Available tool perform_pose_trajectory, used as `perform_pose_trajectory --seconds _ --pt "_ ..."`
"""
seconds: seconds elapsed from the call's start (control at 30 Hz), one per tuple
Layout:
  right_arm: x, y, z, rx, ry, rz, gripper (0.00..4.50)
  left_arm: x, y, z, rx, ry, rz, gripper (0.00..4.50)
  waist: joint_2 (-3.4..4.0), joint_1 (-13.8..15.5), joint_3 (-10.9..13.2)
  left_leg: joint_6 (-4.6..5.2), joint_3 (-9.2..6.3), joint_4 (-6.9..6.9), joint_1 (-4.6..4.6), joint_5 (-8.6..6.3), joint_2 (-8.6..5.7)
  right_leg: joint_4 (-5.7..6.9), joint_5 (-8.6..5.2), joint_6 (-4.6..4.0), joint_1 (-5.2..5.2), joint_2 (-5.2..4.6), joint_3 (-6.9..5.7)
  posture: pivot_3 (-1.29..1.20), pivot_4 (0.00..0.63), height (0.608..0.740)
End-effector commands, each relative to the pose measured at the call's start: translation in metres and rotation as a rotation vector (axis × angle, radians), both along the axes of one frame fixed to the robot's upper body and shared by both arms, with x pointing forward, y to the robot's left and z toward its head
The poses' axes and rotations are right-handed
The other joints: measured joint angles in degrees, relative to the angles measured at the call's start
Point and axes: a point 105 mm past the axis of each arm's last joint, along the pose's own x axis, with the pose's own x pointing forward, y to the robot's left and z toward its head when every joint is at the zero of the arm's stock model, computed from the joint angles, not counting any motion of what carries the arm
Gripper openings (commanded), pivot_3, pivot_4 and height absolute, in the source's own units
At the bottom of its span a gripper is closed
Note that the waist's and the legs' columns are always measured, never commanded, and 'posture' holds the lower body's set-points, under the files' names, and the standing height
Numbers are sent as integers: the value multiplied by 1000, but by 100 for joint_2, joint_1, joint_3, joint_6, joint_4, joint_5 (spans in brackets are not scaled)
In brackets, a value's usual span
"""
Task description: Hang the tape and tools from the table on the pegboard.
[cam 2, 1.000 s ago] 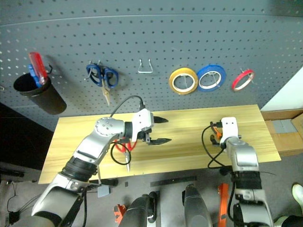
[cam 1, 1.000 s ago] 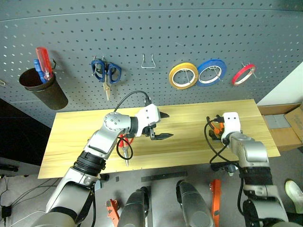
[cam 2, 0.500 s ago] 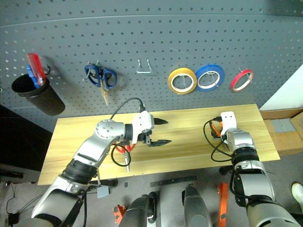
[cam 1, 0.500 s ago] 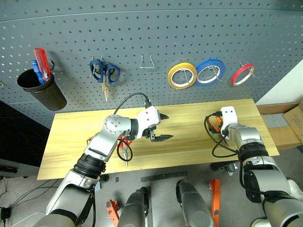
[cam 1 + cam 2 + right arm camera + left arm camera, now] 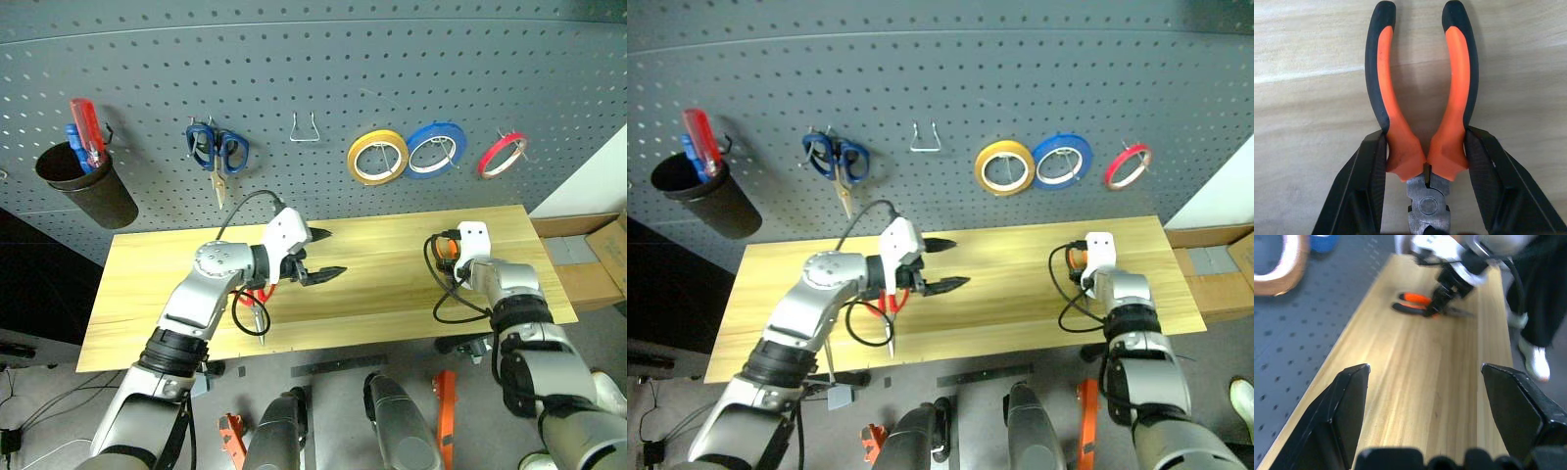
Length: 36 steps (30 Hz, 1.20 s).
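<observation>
The orange-and-black pliers (image 5: pixel 1422 122) lie flat on the table (image 5: pixel 392 299) near its right end. My right gripper (image 5: pixel 1426 134) is over them, its black fingers (image 5: pixel 1371 176) pressed against both handles just above the pivot. Over the middle of the table my left gripper (image 5: pixel 331 253) hovers open with nothing in it. The red-handled scissors (image 5: pixel 257 299) lie under the left forearm, tip toward the front edge. The thin red tape (image 5: pixel 503 155) hangs from a hook at the right of the pegboard (image 5: pixel 294 59).
On the pegboard hang blue scissors (image 5: pixel 218 152), a bare wire hook (image 5: pixel 307 127), a yellow roll (image 5: pixel 378 157) and a blue roll (image 5: pixel 437 149). A dark cup (image 5: pixel 86 186) holds red and blue screwdrivers. A cardboard box (image 5: pixel 588 269) stands beyond the table's right end.
My right gripper's fingers have closed in onto the pliers' handles. My left gripper has shifted to the left over the table and rolled a little, still open.
</observation>
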Motion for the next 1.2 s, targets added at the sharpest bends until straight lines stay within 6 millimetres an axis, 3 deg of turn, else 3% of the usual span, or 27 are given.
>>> perform_pose_trajectory --seconds 0.03,0.17,0.23,0.33,0.53,0.7,0.9,1.2 --pt "-5 29 50 -10 -176 96 1851 -3 16 17 -61 -37 65 3916 1 -5 0 0 4 1 -9 0 1 5 0 0 -14 0 6 -188 287 740" --pt "-48 101 107 -18 -430 328 1851 -7 43 27 -147 -59 194 3916 2 -9 -1 -3 17 16 -63 2 1 62 0 0 -97 -3 20 -172 282 740" --pt "-60 116 121 -16 -493 369 1851 -10 47 28 -165 -66 216 3916 1 0 -2 -15 16 16 -70 9 7 76 0 0 -115 -2 22 -164 279 740" --pt "-78 165 183 21 -781 480 1851 -22 63 31 -214 -103 279 3916 -4 9 -7 -27 6 20 -69 22 6 79 13 -21 -114 3 13 -135 264 740" --pt "-72 201 263 58 -1097 534 1851 -26 81 53 -315 -176 384 3916 -38 152 -27 -49 -15 14 -68 86 8 75 55 -42 -115 12 -9 -85 238 740" --pt "-58 227 308 135 -1235 537 1850 -25 88 62 -334 -217 445 3916 -56 226 -45 -55 -19 5 -65 117 8 76 85 -54 -115 15 -15 -52 224 740" --pt "-41 250 330 173 -1329 539 1850 -21 83 70 -343 -242 462 3916 -62 322 -49 -58 -18 -9 -66 119 8 70 94 -56 -122 15 -17 -14 212 740" --pt "-5 248 306 39 -1393 522 1850 -13 68 81 -360 -280 437 3916 -83 398 -62 -60 -18 -9 -69 120 7 70 95 -57 -123 15 -18 30 202 740"
